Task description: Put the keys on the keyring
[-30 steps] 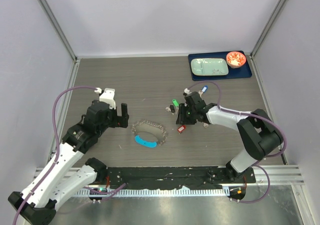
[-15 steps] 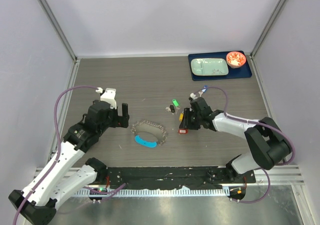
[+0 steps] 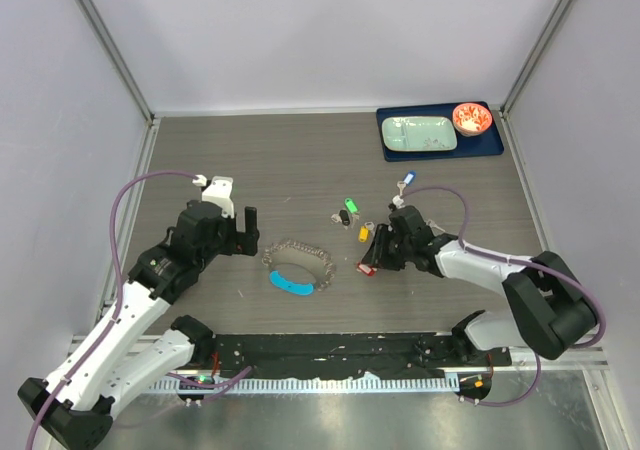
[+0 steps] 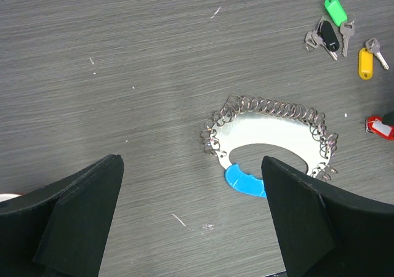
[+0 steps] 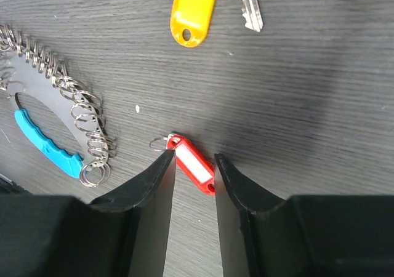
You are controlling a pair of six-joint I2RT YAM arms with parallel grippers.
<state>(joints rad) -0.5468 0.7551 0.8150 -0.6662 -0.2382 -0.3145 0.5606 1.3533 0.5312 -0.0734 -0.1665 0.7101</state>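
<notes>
No key is threaded yet: the red key (image 5: 194,171) lies between the right gripper's open fingers just beside the keyring (image 4: 271,112), other keys (image 4: 332,37) lie loose, and the left gripper (image 4: 191,178) is held spread.

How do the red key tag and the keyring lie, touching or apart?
Apart. The right wrist view shows a strip of bare table between the red key tag and the nearest loops of the keyring.

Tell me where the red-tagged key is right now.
In the top view the red-tagged key lies right of centre, between the right end effector's fingers, just right of the keyring, with the yellow-tagged key beyond it.
</notes>
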